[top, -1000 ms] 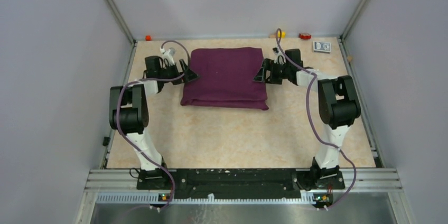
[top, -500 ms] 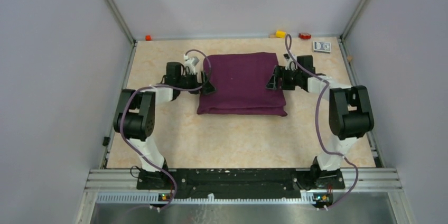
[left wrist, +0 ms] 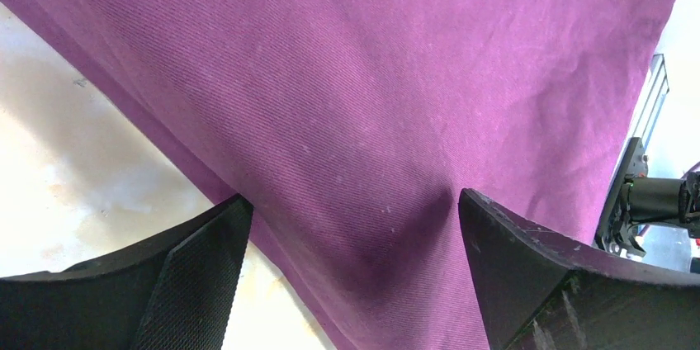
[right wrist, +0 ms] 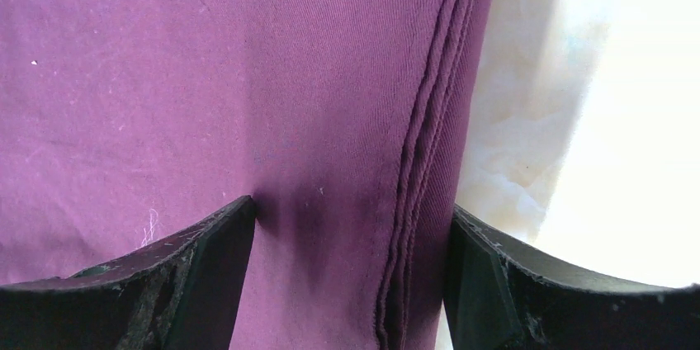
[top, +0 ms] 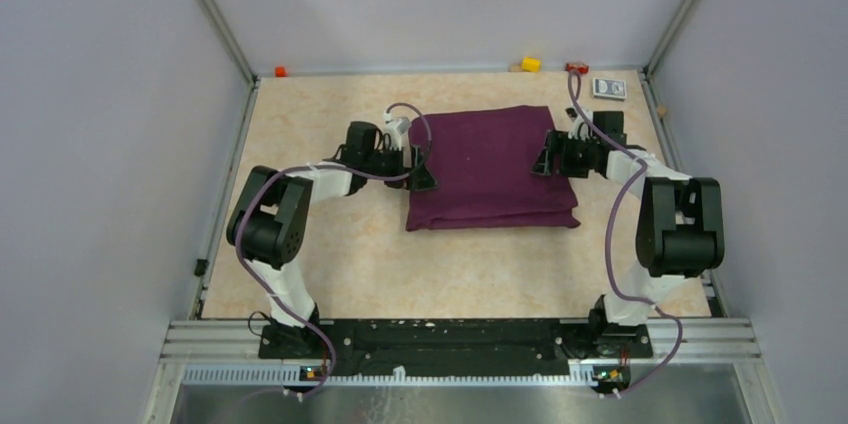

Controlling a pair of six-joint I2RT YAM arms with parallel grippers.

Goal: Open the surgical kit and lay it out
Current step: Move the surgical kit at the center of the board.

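Kit: we see the large dark purple cloth wrap point(top: 492, 166) folded into a closed, flat rectangular bundle. It lies on the beige marbled tabletop point(top: 330, 124), between the two grippers.

Wrap edges: in the right wrist view we see a stitched, layered hem running along the right side of the wrap point(right wrist: 206, 78). In the left wrist view its left border runs slantwise, with bare tabletop beyond it point(left wrist: 371, 102).

Left gripper point(top: 420, 166): we find it at the wrap's left edge, pointing in toward the cloth. Its jaws stand wide apart and hold nothing. In its own camera point(left wrist: 351, 201) one finger sits over the border of the wrap and the other over the cloth itself.

Right gripper point(top: 548, 156): we find it at the wrap's right edge, facing the left one across the bundle. Its jaws are spread wide point(right wrist: 351, 205), straddling the hem, and they clamp nothing.

Contact: we cannot tell whether any fingertip presses on the cloth.

Small blue-white card packet point(top: 609, 88): beyond the wrap's far right corner, apart from it.

Small yellow block point(top: 531, 64) and small red block point(top: 577, 68): behind the wrap, at the table's far edge.

Small orange block point(top: 281, 71): well off to the wrap's far left.
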